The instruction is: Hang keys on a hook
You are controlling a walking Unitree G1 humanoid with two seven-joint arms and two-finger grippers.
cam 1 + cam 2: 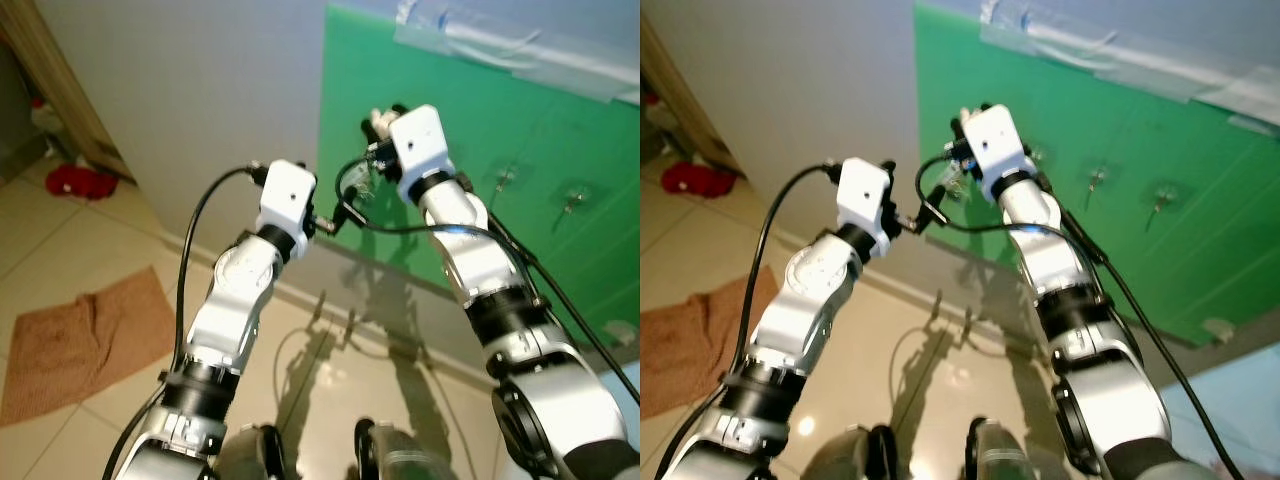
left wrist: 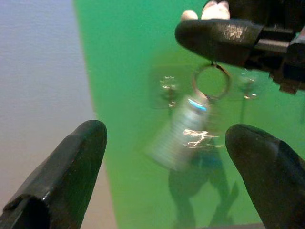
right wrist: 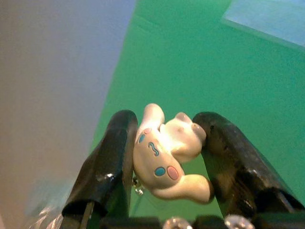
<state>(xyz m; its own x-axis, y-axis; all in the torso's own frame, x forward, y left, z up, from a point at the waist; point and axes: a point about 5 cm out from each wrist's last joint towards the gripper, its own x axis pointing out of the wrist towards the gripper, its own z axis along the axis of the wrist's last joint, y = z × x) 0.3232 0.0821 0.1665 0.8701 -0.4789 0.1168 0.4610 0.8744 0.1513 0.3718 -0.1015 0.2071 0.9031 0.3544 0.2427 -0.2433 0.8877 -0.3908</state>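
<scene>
Right gripper [image 3: 164, 157] pinching keychain charm [image 3: 167, 164], keys [image 2: 183, 136] dangling near green board [image 1: 560, 200]; left gripper [image 2: 167, 157] spread, empty. Risk: swinging ring missing hook [image 1: 507, 181].

Both arms raised toward wall ahead. Board [image 1: 560, 130] mounted on wall, to robot's right of bare wall [image 1: 190, 90]. Hooks [image 1: 505, 180] sit in a row on board, right of right gripper [image 1: 385, 118]. Figure charm [image 3: 167, 160] sits between right gripper's fingers; key ring [image 2: 211, 81] hangs below them, before board. Left gripper [image 2: 167, 157] lower left, beside right gripper. Cloth [image 1: 75, 340] on floor [image 1: 320, 390], far left.
</scene>
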